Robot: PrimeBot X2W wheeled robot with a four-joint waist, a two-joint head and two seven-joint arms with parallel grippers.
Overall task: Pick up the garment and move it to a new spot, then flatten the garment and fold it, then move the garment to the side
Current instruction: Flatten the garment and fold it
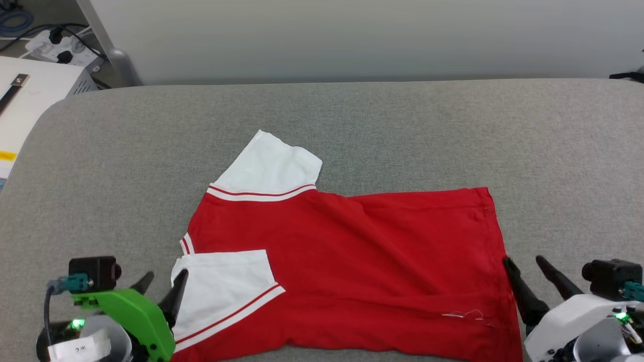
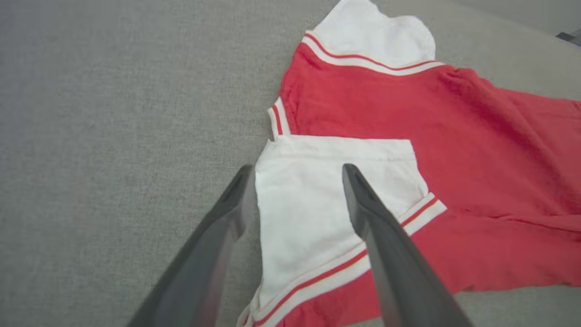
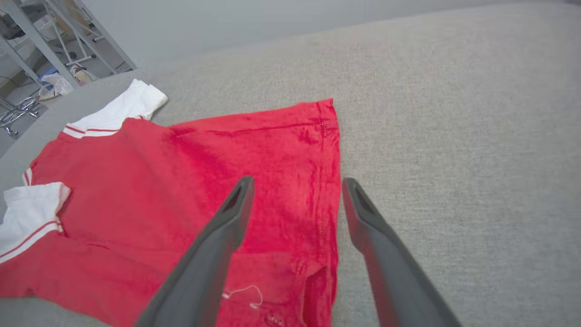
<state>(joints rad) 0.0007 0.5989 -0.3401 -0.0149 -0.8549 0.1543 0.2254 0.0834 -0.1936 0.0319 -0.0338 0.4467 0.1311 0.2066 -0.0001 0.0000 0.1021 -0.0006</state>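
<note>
The garment (image 1: 352, 261) lies on the grey padded table, red body spread sideways, its plain side up. One white sleeve (image 1: 269, 163) points away from me; the other white sleeve (image 1: 221, 289) is folded over the red body at the near left. My left gripper (image 1: 163, 286) is open over that folded sleeve (image 2: 313, 204), straddling its outer edge, holding nothing. My right gripper (image 1: 523, 266) is open at the garment's hem (image 3: 324, 181) on the right, one finger over the red cloth, the other over bare table. The garment (image 2: 476, 150) fills the right of the left wrist view.
The grey table (image 1: 402, 125) stretches wide beyond and to both sides of the shirt. A white cabinet (image 1: 25, 100) and a power strip (image 1: 60, 45) stand past the far left corner. A loose white thread (image 3: 245, 293) lies near the hem. Metal frames (image 3: 41, 41) stand off the table.
</note>
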